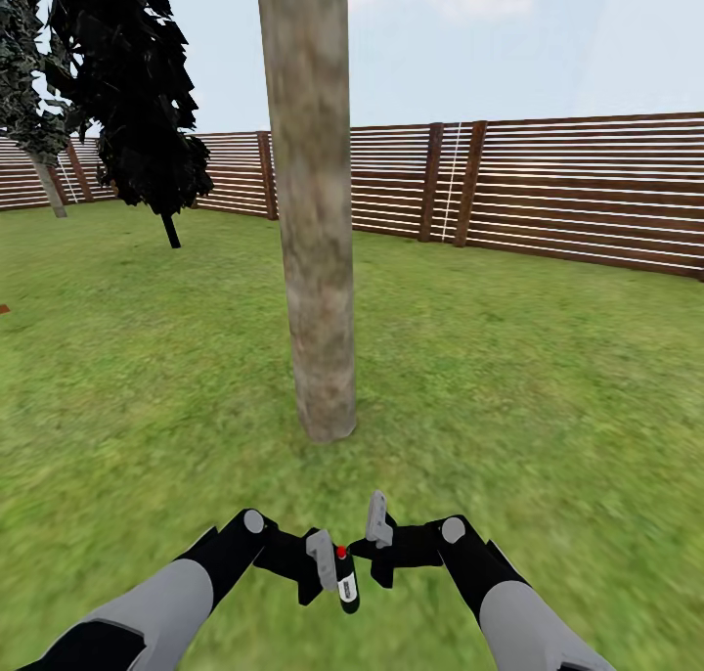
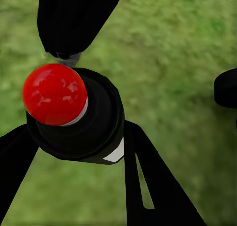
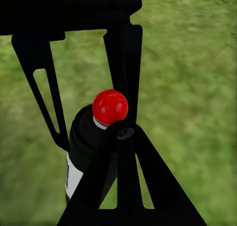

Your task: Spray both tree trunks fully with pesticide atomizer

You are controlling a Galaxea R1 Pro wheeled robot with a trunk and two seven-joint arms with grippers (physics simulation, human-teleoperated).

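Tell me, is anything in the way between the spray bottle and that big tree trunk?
Nothing visible is. The spray bottle sits in the left gripper, with the right gripper close beside it. Ahead lies only open grass up to the tree trunk. The dark conifer stands off to the left, out of the way.

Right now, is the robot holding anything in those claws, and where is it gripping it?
Yes: the left gripper clamps the pesticide atomizer around its dark body, just below the red nozzle.
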